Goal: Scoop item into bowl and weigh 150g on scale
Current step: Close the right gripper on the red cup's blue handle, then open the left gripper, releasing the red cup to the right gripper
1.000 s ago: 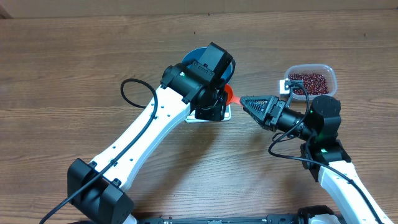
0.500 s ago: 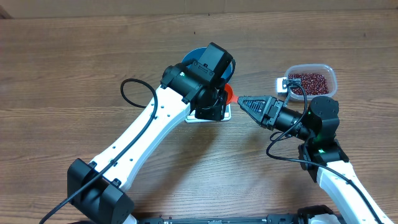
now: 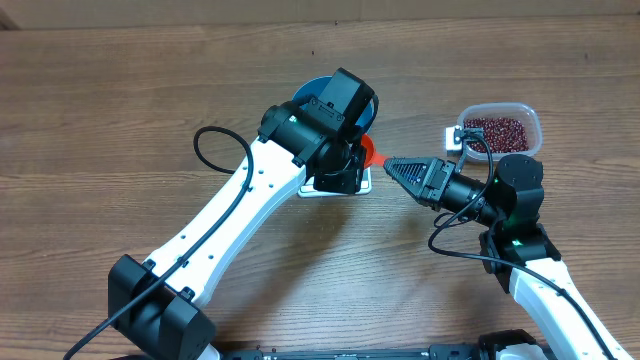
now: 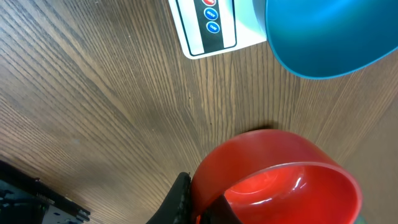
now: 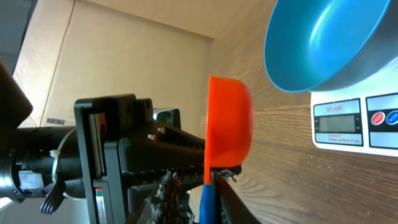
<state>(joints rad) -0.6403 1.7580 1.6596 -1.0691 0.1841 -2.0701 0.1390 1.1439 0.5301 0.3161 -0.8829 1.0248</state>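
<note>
The blue bowl [image 3: 306, 91] [image 4: 329, 37] [image 5: 323, 43] stands on the white scale [image 3: 365, 183] [image 4: 211, 25] [image 5: 354, 121], mostly hidden overhead by my left wrist. A red-orange scoop [image 3: 370, 152] [image 4: 280, 180] [image 5: 229, 124] with a blue handle hangs beside the scale, empty. My left gripper [image 4: 198, 190] is shut on the scoop's cup rim. My right gripper [image 3: 388, 161] [image 5: 200, 190] has the blue handle between its fingers, closed in on it. The beans [image 3: 495, 130] lie in a clear tub at the right.
The clear tub [image 3: 535, 125] sits at the back right with my right wrist camera [image 3: 452, 137] beside it. My left arm [image 3: 240, 215] crosses the table diagonally; a black cable [image 3: 205, 150] loops off it.
My right gripper has slid a little left onto the scoop's handle and its jaws have closed in. The left arm and scoop have stayed put.
</note>
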